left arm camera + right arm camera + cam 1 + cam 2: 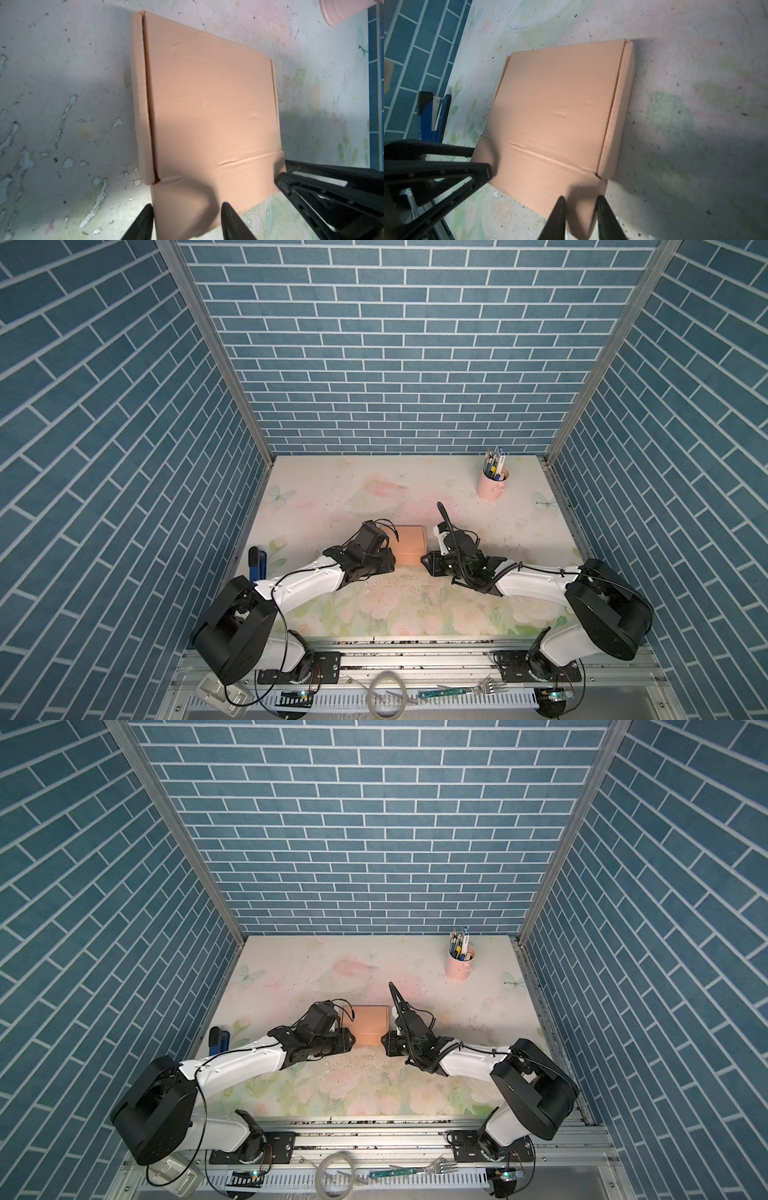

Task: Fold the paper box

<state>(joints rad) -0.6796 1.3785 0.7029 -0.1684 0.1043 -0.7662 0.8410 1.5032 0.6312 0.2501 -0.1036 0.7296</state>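
My left claw stands half open and my right claw narrower. Each is poised over the near panel of the paper box, gripping nothing. The box sits mid-way across the surface, lid down. I'd press both near corners evenly, so the crease folds square.

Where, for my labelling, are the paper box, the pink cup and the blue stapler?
paper box (410, 545): a top view, middle of its lid.
pink cup (490, 488): a top view, outer wall.
blue stapler (257, 566): a top view, its body.
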